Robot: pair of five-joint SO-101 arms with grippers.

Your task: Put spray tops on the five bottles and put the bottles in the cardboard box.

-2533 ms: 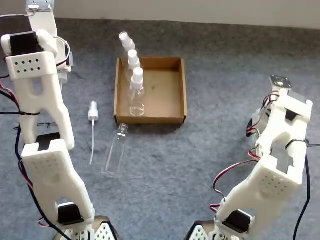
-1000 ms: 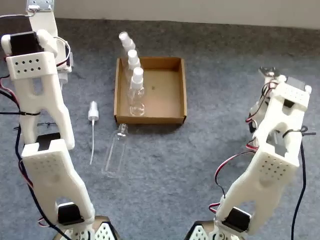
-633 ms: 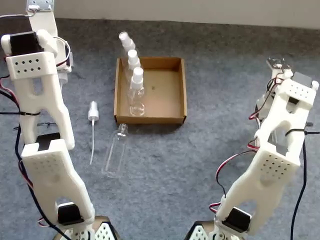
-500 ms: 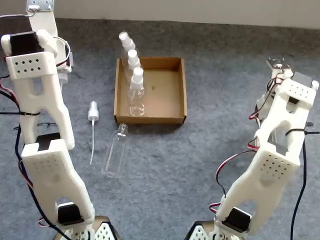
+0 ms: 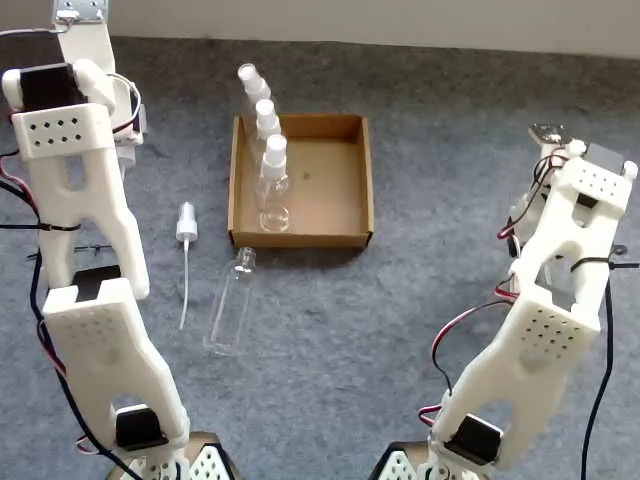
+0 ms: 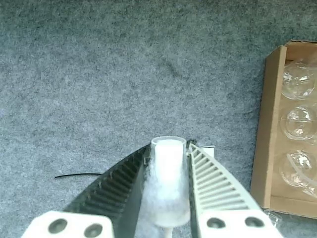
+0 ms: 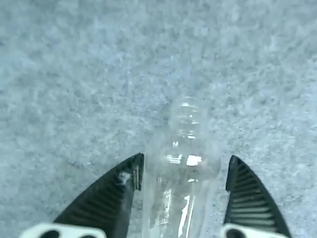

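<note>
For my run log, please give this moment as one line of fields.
left gripper: shut on spray top | right gripper: open around uncapped bottle | cardboard box: three capped bottles | carpet: lying bottle, loose top

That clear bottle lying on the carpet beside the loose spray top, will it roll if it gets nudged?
It probably rolls sideways: the bottle is round and lies on its side, though the fuzzy carpet likely slows it. It looks empty and clear, so probably light and easy to shove.
</note>
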